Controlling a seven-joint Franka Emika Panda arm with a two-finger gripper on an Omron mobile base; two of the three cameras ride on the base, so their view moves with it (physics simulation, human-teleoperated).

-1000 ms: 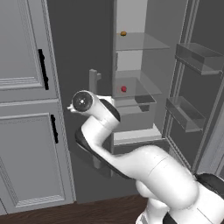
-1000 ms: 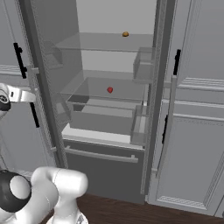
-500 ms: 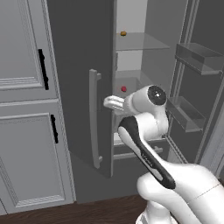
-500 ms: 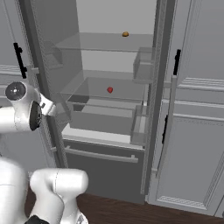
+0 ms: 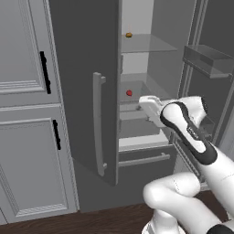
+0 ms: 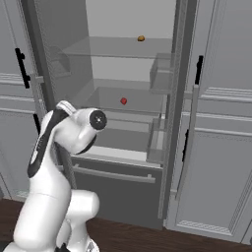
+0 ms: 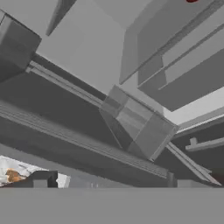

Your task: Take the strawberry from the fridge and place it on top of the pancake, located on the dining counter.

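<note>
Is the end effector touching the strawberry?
Apart. The left base view shows the end effector below and right of the strawberry, pale fridge interior between them.

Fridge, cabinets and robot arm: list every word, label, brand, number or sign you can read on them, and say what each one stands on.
No readable text on anything.
The fridge: plain dark grey doors, bar handles, bare shelves; no brand or label.
The strawberry and the small orange-brown lump lie loose, with no packaging.
The light grey cabinets: plain panels and dark handles.
The white arm: a small marking on the black band, too small to read.
</note>
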